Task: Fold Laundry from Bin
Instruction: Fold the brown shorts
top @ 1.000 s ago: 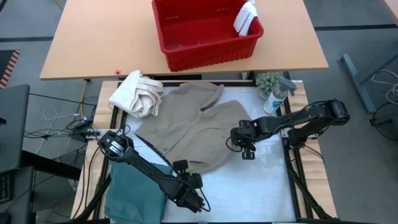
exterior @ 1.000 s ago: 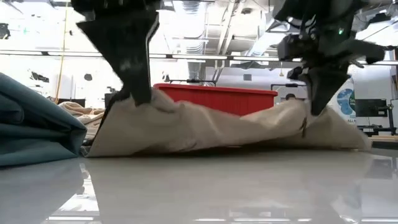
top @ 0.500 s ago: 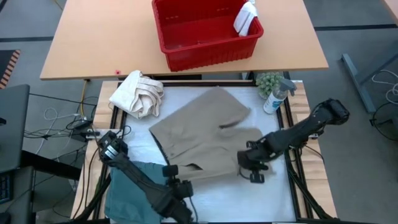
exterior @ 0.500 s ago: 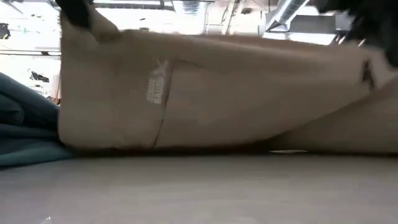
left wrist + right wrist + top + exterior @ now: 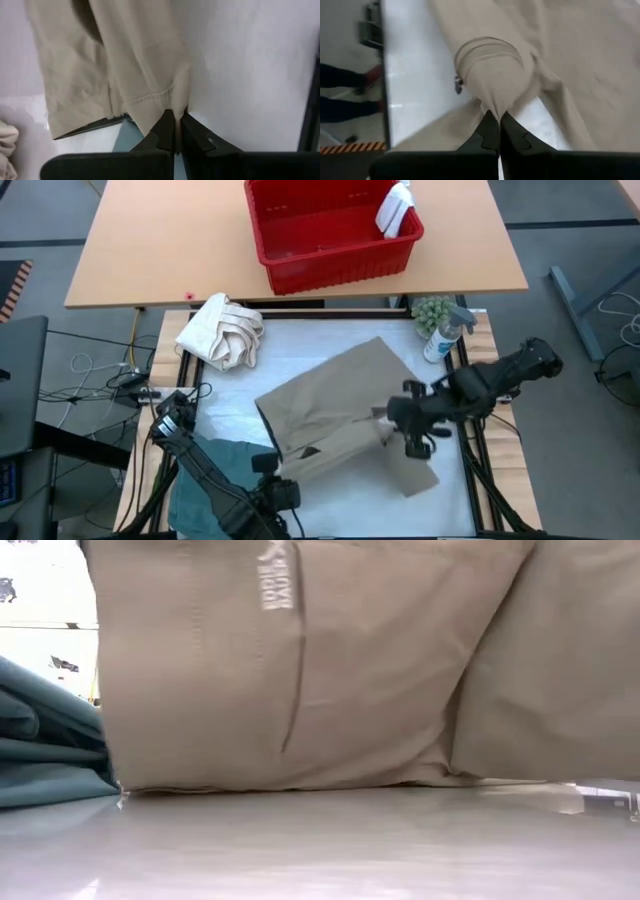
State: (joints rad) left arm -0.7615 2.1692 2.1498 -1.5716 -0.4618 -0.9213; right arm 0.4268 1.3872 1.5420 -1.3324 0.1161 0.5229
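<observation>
The tan khaki trousers (image 5: 340, 415) lie at the middle of the white worktop (image 5: 440, 500), partly lifted and hanging as a curtain in the low view. The left gripper (image 5: 175, 131), at the worktop's 7 o'clock, has its jaws clamped on a hem corner. The right gripper (image 5: 495, 127), toward 4 o'clock, has its jaws pinched on a bunched fold. A teal-green garment (image 5: 205, 475) lies at 8 o'clock. The red bin (image 5: 330, 230) stands at 12 o'clock on the wooden table, a small white cloth (image 5: 395, 208) in it.
</observation>
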